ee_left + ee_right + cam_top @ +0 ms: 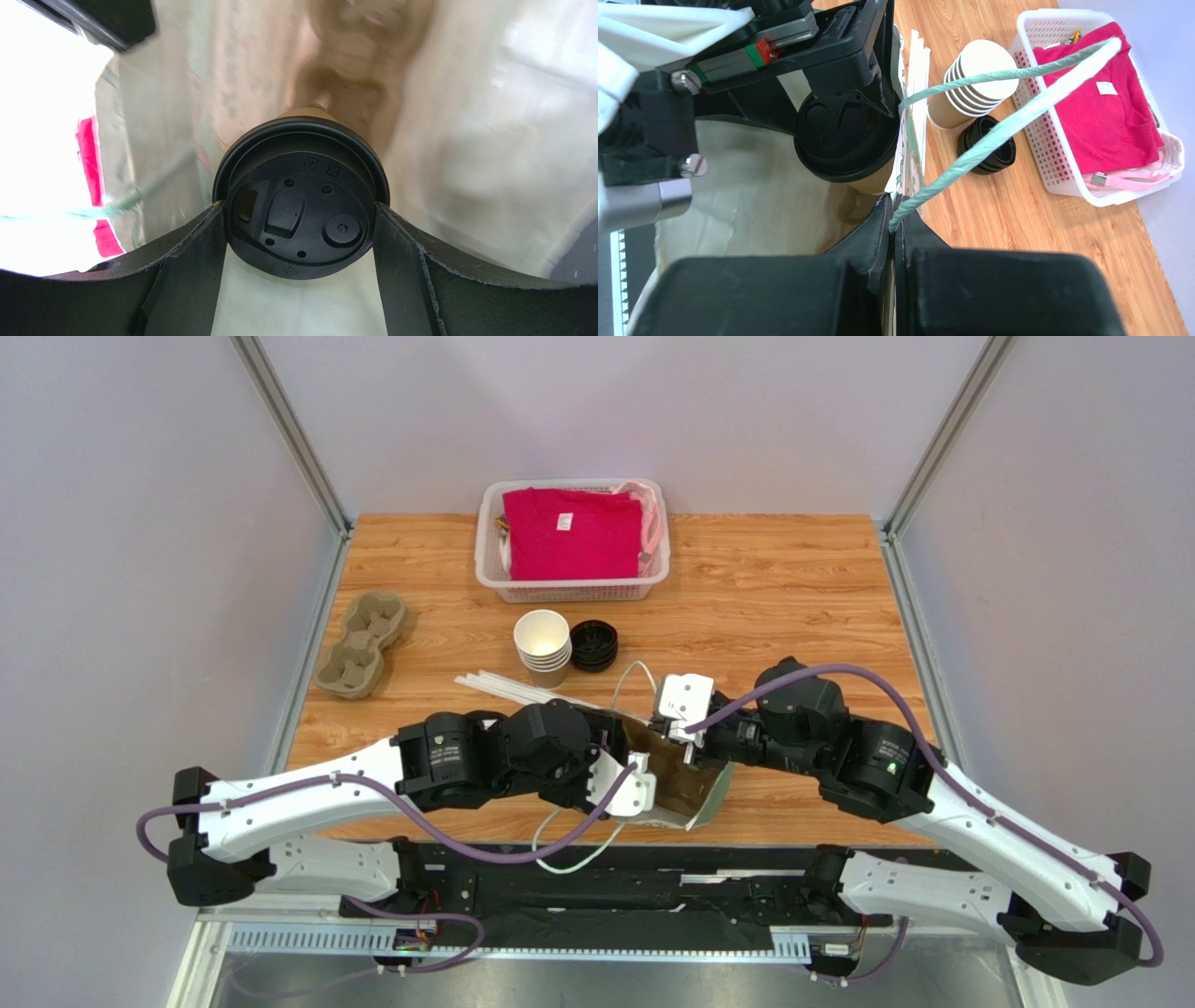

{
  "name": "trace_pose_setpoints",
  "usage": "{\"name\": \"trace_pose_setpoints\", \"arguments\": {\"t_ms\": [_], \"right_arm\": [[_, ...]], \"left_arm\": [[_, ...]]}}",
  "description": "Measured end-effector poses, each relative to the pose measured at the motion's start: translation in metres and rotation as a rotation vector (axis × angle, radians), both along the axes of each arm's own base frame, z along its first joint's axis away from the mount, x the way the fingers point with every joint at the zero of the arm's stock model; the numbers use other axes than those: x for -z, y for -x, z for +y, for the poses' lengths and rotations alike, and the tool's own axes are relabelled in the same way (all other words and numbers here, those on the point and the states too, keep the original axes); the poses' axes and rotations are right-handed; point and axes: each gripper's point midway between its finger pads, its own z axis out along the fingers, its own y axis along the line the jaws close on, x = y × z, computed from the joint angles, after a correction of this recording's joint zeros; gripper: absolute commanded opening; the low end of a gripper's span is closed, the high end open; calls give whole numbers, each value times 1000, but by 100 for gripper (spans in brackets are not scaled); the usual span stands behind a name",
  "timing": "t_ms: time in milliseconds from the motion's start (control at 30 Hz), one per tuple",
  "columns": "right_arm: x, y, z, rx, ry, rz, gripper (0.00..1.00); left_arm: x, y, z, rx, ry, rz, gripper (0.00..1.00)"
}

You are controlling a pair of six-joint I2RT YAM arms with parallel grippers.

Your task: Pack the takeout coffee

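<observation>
Left wrist shows takeout coffee (pixel 300 199) clamped in left pincer (pixel 299 213), inside bag (pixel 484 133).

The left gripper (pixel 298 217) holds a coffee cup (pixel 309 112) by its top, with one of its black fingers (pixel 186 280) pressed to each side of the round black lid (pixel 302 203). Only a thin tan band of the cup shows past the lid's far edge. The pale, creased inner walls of a bag (pixel 484 147) surround it. At the left a mint-green cord handle (pixel 84 213) crosses a bright opening, with pink cloth (pixel 87 157) beyond it.
</observation>
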Motion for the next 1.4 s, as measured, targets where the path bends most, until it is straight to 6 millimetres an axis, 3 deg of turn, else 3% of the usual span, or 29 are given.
{"name": "trace_pose_setpoints", "arguments": {"t_ms": [133,333,633,733,767,967,1067,1233,1300,1333,1367,1400], "right_arm": [[0,-4,8,13,-2,-8,0],[2,-5,16,23,11,-40,0],[-4,-7,2,62,-13,-161,0],[-2,-3,0,47,-18,-164,11],[1,-2,0,43,-14,-155,21],[13,5,1,28,-2,-92,53],[22,6,-1,36,40,-61,61],[35,6,0,35,111,-26,54],[41,5,0,34,144,-14,47],[46,5,0,36,167,-6,40],[48,4,1,37,180,-3,21],[52,3,1,41,198,4,11]], "left_arm": [[-1,-1,3,-39,42,-2,0],[14,-4,10,-74,53,-16,0],[28,-6,4,-83,70,-12,0],[39,-4,4,-76,63,-4,0],[43,-3,4,-73,58,-1,0],[60,0,10,-68,29,16,0],[59,1,10,-67,34,20,0],[60,3,10,-65,38,30,0],[60,3,10,-67,40,32,0],[60,3,9,-67,40,34,0],[60,3,9,-67,41,36,0],[60,4,9,-67,42,39,0]]}}
